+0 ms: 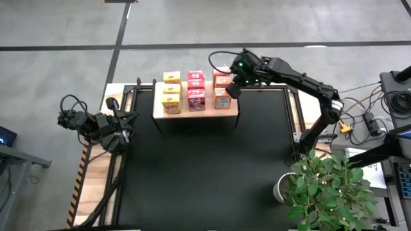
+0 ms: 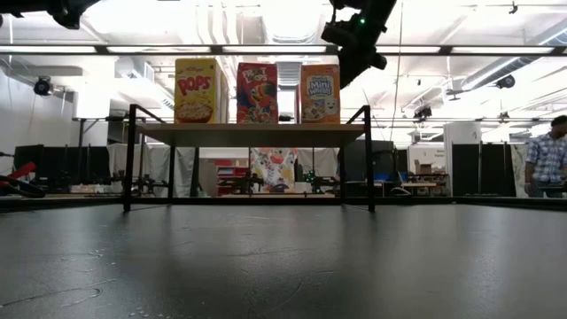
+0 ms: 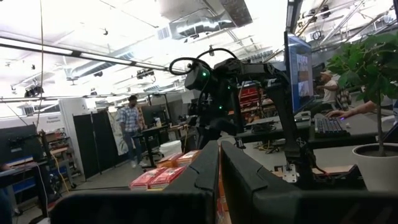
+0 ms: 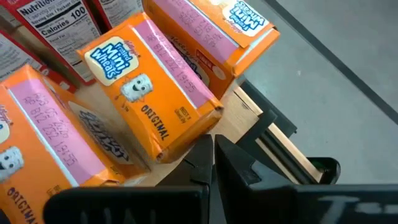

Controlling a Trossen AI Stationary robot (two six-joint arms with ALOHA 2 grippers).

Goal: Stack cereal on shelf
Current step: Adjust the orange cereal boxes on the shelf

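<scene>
The shelf (image 1: 192,114) is a light wooden board at the far edge of the black mat. Cereal boxes stand on it in three rows: yellow (image 1: 171,93), pink-red (image 1: 196,90) and orange (image 1: 221,99). In the low view the front boxes show as yellow (image 2: 197,90), red (image 2: 256,92) and orange (image 2: 319,93). My right gripper (image 1: 232,90) is shut and slants down at the right side of the orange row, its tips (image 4: 211,152) right beside the middle orange box (image 4: 149,106). My left gripper (image 3: 219,168) is shut and waits off the mat's left edge (image 1: 119,128). My right gripper's shut fingertips (image 4: 205,149) stand at the lower corner (image 4: 208,121) of the middle orange box, coming slanting down from the table's right. I cannot tell whether they touch it. The box stands on the shelf between two other orange boxes.
The black mat (image 1: 205,167) lies bare in front of the shelf. A potted plant (image 1: 327,186) stands at the near right corner. Black metal legs (image 2: 131,155) carry the shelf. Cables and gear lie off the right edge (image 1: 369,119). A person (image 2: 547,159) stands in the room beyond.
</scene>
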